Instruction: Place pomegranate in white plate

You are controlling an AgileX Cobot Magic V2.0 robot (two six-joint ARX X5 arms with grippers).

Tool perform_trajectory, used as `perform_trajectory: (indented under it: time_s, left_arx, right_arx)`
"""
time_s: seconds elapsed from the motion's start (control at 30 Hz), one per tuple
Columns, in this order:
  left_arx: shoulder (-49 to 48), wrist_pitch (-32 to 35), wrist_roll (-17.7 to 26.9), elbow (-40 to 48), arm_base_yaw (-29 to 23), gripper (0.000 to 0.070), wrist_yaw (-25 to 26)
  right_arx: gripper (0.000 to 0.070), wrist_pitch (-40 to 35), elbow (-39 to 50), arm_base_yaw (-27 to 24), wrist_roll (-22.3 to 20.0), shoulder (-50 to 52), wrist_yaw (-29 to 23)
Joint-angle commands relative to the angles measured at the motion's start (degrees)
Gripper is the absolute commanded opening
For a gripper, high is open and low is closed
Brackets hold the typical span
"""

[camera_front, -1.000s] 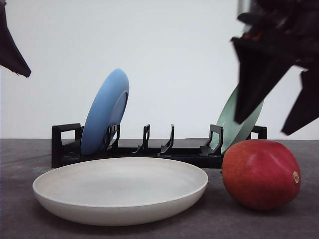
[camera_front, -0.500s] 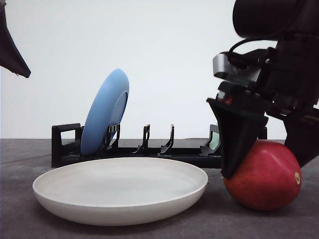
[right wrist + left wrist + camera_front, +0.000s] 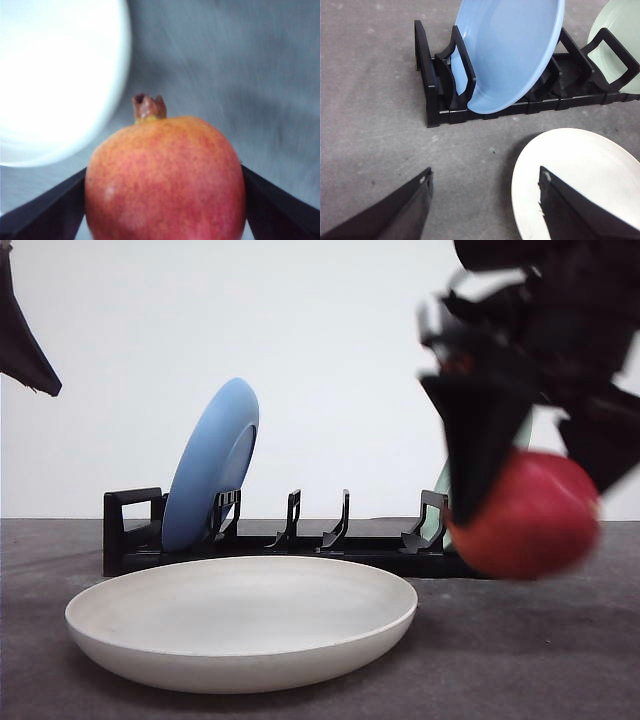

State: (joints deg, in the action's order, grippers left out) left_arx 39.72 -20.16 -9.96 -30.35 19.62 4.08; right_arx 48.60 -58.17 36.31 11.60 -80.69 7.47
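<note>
The right claw (image 3: 530, 480) is closed around the pomegranate (image 3: 525, 515), with one dark finger on each side of the fruit. The pomegranate is held up in the air, clear of the grey surface (image 3: 520, 660). It is blurred in the front view. In the right wrist view the fruit (image 3: 165, 180) is seen snug between the fingers, with its little brown crown pointing away from the claw.

The white plate (image 3: 240, 625) is seen lying flat on the surface, with nothing in it, off to the robot's left of the fruit. Behind it, a blue plate (image 3: 212, 465) is held upright in a black rack (image 3: 280, 540).

The left claw (image 3: 482, 200) is held wide open, with nothing in it, near the white plate's edge (image 3: 530, 165).

The picking up looks done. The fruit is yet to be carried over the white plate, lowered and let go.
</note>
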Motion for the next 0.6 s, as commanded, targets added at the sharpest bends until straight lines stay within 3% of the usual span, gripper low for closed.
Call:
perform_trajectory:
  time_s: [0.0, 0.23, 0.57]
  left_arx:
    - [0.3, 0.4, -0.2, -0.2, 0.1, 0.0393, 0.2]
    - [0.3, 0.4, -0.2, -0.2, 0.1, 0.0393, 0.2]
    - [0.3, 0.4, -0.2, -0.2, 0.1, 0.0393, 0.2]
  right_arx:
    - [0.0487, 0.6, -2.9, 1.5, -2.2, -2.4, 0.2]
    - [0.0488, -0.3, -12.3, 7.2, -2.7, -11.4, 0.2]
    - [0.0488, -7.5, -19.4, 13.0, -3.0, -22.7, 0.6]
